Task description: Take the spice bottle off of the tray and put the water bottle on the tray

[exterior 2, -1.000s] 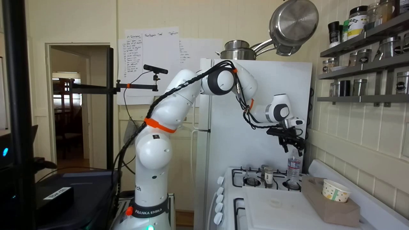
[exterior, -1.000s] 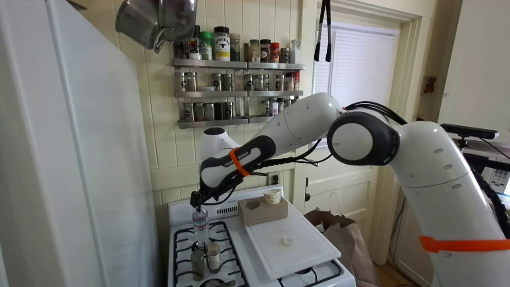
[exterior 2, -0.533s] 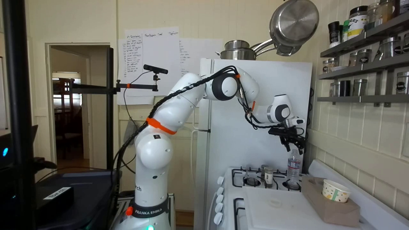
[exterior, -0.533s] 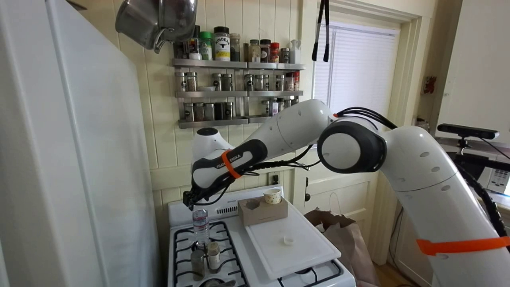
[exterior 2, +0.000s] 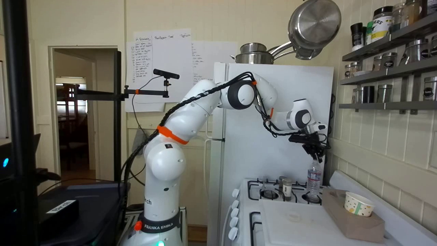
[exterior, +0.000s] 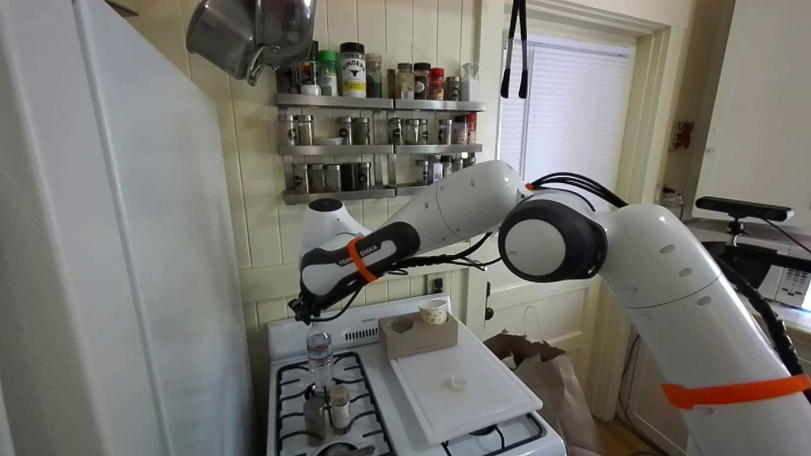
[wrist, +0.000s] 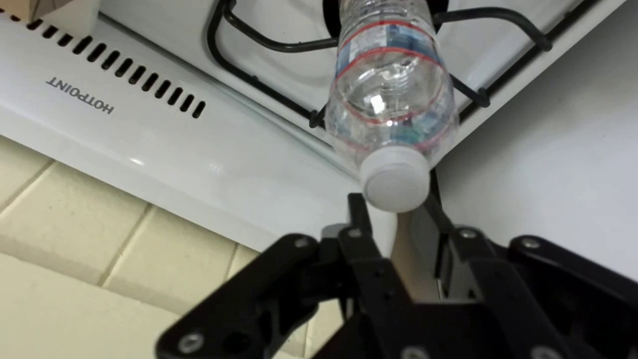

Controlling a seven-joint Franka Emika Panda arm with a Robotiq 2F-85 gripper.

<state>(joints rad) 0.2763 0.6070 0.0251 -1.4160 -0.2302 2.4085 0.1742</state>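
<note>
The water bottle (wrist: 391,94), clear with a white cap and a red-and-blue label, stands upright on a rear burner of the stove in both exterior views. At its top, my gripper (wrist: 396,199) is closing on the cap, one fingertip to each side. The same gripper (exterior 2: 316,159) reaches down from above in an exterior view. A white tray (exterior: 469,405) with a low rim lies across the stove's centre. Two short jars, a greyish one (exterior: 314,419) and a pale-labelled one (exterior: 340,405), stand off the tray on the burner grate; I cannot tell which is the spice bottle.
A brown cardboard holder (exterior: 418,339) bearing a patterned paper cup (exterior 2: 358,204) sits at the tray's back edge. A small clear cup (exterior: 458,382) lies on the tray. The fridge (exterior 2: 273,130) rises close beside the bottle; the stove's backguard (wrist: 164,129) is behind it.
The gripper has shifted slightly and its fingers are closing around the cap of the bottle. The bottle, jars and tray stand where they were.
</note>
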